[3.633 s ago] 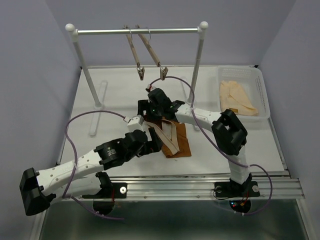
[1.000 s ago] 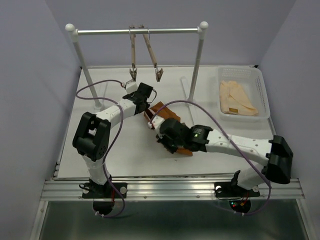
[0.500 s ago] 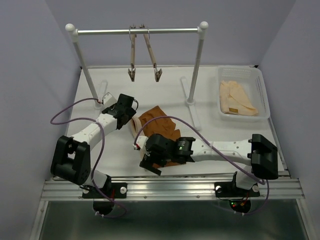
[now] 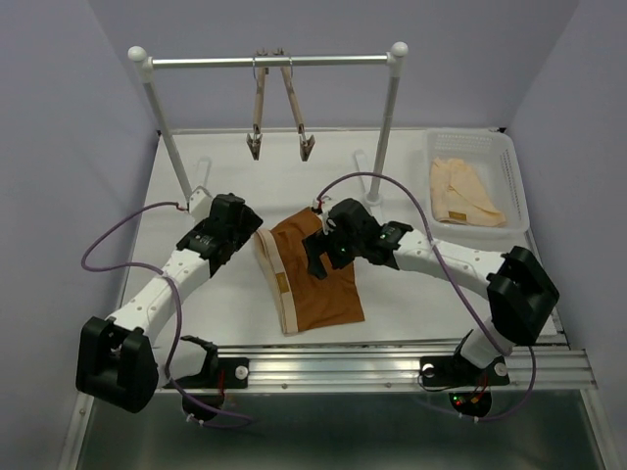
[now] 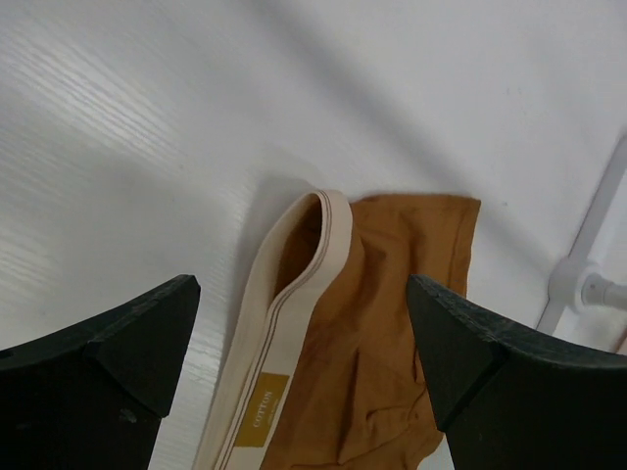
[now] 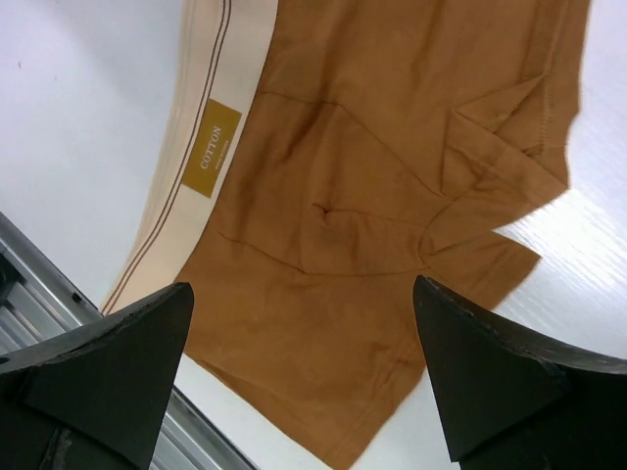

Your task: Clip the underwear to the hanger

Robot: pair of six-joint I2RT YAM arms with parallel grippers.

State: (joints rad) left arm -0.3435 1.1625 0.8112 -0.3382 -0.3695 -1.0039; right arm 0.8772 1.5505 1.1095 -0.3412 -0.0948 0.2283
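Observation:
The rust-brown underwear [image 4: 318, 284] lies spread flat on the white table, its tan waistband [image 4: 269, 279] along the left side. My left gripper [image 4: 245, 235] hovers open just left of the waistband's far end, touching nothing. My right gripper [image 4: 318, 257] hangs open over the cloth's far part, holding nothing. Two light-wood hangers [image 4: 257, 108] [image 4: 294, 106] dangle from the steel rail [image 4: 269, 61], clips down. In the left wrist view the underwear [image 5: 392, 323] shows between the spread fingers [image 5: 127, 343] of the gripper [image 5: 299, 289]. The right wrist view has the underwear [image 6: 372, 147] below its gripper [image 6: 302, 289].
A white basket [image 4: 514, 196] holding pale cream garments stands at the back right. The rail's white posts [image 4: 387, 127] and feet [image 5: 588, 284] stand behind the cloth. A metal rail [image 4: 333, 362] runs along the table's near edge.
The right gripper has opened fully, and the underwear now lies spread flat. The right arm has swung back over the cloth's far side; the left has drawn off to the left.

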